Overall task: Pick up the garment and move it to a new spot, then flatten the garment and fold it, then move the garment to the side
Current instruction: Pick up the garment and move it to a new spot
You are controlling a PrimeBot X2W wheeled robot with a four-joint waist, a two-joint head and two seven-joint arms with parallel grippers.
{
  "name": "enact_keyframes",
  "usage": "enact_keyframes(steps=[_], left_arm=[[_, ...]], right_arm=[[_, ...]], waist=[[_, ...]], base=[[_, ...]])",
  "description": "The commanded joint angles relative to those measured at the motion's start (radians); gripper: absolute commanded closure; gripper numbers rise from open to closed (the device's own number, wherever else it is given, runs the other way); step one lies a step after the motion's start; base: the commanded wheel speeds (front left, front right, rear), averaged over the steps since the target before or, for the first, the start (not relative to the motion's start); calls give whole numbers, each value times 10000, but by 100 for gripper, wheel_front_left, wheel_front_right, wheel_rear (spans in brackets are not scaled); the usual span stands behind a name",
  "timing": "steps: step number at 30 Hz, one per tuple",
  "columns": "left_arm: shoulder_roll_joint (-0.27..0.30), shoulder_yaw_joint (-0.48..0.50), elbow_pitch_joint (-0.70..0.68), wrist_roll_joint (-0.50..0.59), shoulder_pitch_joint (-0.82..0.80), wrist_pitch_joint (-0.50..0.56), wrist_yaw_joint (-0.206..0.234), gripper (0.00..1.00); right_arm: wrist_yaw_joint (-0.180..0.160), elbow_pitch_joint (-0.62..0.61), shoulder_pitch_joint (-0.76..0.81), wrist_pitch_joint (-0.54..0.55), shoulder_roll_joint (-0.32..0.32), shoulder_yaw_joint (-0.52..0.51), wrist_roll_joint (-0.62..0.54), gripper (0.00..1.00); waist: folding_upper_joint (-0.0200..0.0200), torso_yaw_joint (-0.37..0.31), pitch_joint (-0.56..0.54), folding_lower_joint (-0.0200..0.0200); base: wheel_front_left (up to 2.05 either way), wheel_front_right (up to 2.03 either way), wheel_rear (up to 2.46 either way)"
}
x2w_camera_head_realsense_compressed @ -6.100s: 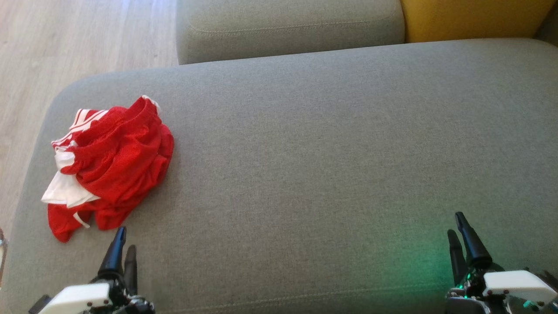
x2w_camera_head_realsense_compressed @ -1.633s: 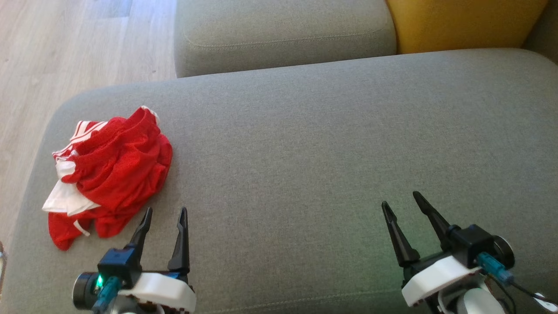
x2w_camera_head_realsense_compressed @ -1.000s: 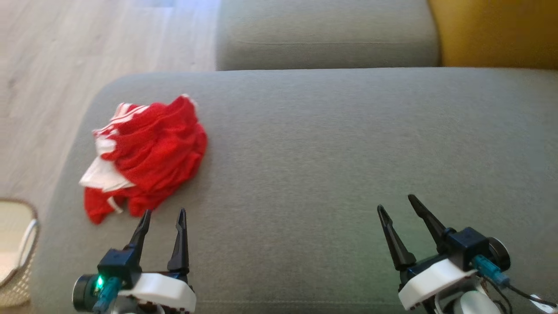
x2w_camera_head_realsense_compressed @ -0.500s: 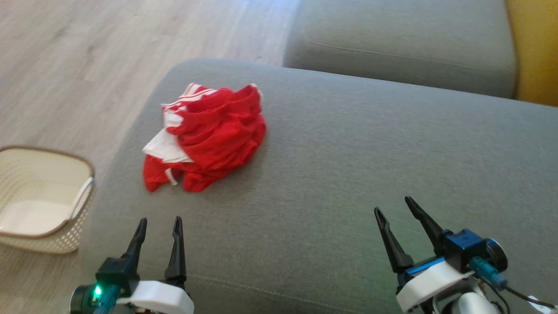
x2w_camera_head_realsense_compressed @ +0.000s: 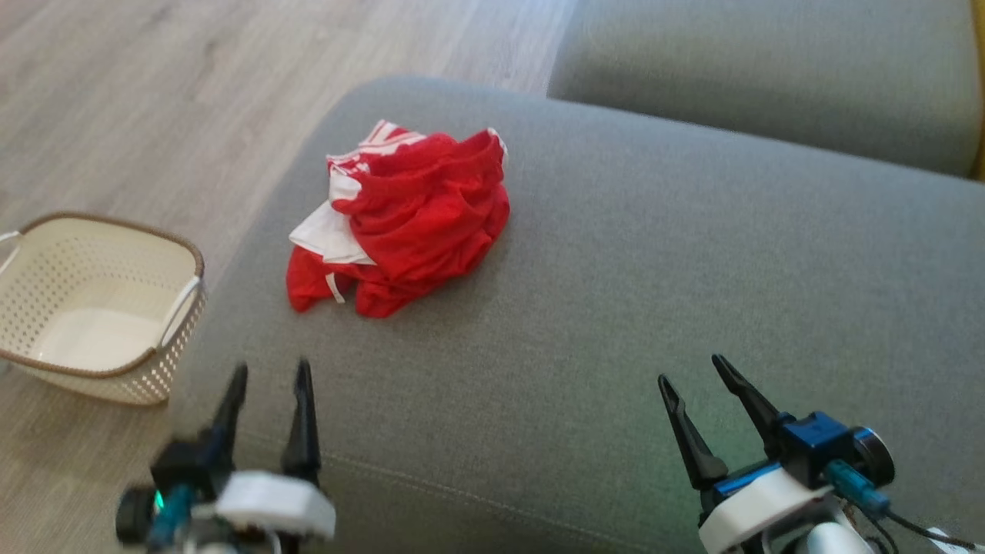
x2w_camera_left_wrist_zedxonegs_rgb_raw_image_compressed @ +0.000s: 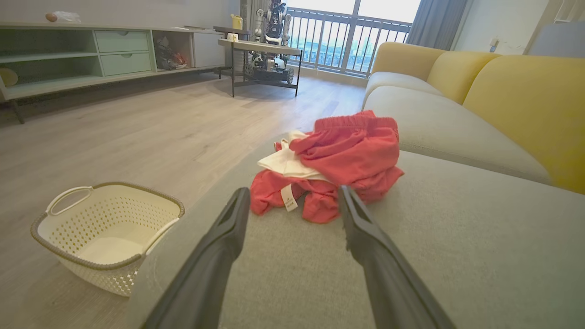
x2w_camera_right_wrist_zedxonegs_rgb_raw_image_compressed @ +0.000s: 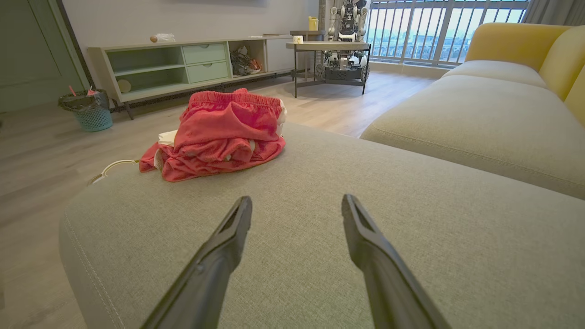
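Note:
The garment (x2w_camera_head_realsense_compressed: pixel 404 219) is a crumpled red piece with white trim, heaped near the left end of the grey sofa seat (x2w_camera_head_realsense_compressed: pixel 692 269). It also lies ahead in the left wrist view (x2w_camera_left_wrist_zedxonegs_rgb_raw_image_compressed: pixel 338 164) and far left in the right wrist view (x2w_camera_right_wrist_zedxonegs_rgb_raw_image_compressed: pixel 219 132). My left gripper (x2w_camera_head_realsense_compressed: pixel 271 373) hovers open over the seat's near left corner, short of the garment, nothing between its fingers. My right gripper (x2w_camera_head_realsense_compressed: pixel 691 373) stands open above the seat's near right part, far from the garment. Both sets of fingers (x2w_camera_left_wrist_zedxonegs_rgb_raw_image_compressed: pixel 228 228) (x2w_camera_right_wrist_zedxonegs_rgb_raw_image_compressed: pixel 233 224) are spread and empty.
A cream perforated basket (x2w_camera_head_realsense_compressed: pixel 100 308) with a brown rim sits on the wooden floor (x2w_camera_head_realsense_compressed: pixel 154 92) left of the seat. A second grey cushion (x2w_camera_head_realsense_compressed: pixel 769 69) lies beyond. Yellow backrests (x2w_camera_left_wrist_zedxonegs_rgb_raw_image_compressed: pixel 525 100), a shelf unit (x2w_camera_right_wrist_zedxonegs_rgb_raw_image_compressed: pixel 183 64) and a side table (x2w_camera_right_wrist_zedxonegs_rgb_raw_image_compressed: pixel 329 50) stand farther off.
The head camera has swung left, bringing the basket and more floor into view. Both grippers turned since the oldest frame. The garment lies where it was.

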Motion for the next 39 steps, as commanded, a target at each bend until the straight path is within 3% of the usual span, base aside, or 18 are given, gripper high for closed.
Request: enact_keyframes(steps=[1,8,18,29,35,39], left_arm=[[10,437,-419,-30,-1123,-122,-74,0],[576,603,421,-220,-3809,265,-728,0],[1522,454,2644,-1336,-7568,2799,-1598,0],[2163,-1223,4608,-2957,-9395,5275,-1737,0],[2472,-1954,5593,-3839,-9613,5997,-1739,0],[2473,-2345,6003,-4219,-9598,5902,-1739,0]], right_arm=[[-2,-382,-511,-107,-118,217,-131,0],[-2,-469,-893,-107,-118,24,-619,0],[-2,-706,-1650,-107,-118,-145,-1029,0],[-2,-897,-2486,-107,-118,-105,-1044,0],[-2,-984,-2855,-107,-118,-116,-1103,0],[-2,-1044,-2996,-107,-118,-164,-1145,0]], waist=[[0,-165,385,0],[0,-606,1289,0],[0,-1405,2707,0],[0,-2044,4045,0],[0,-2259,4585,0],[0,-2286,4784,0]], base=[[0,0,0],[0,0,0],[0,0,0],[0,0,0],[0,0,0],[0,0,0]])
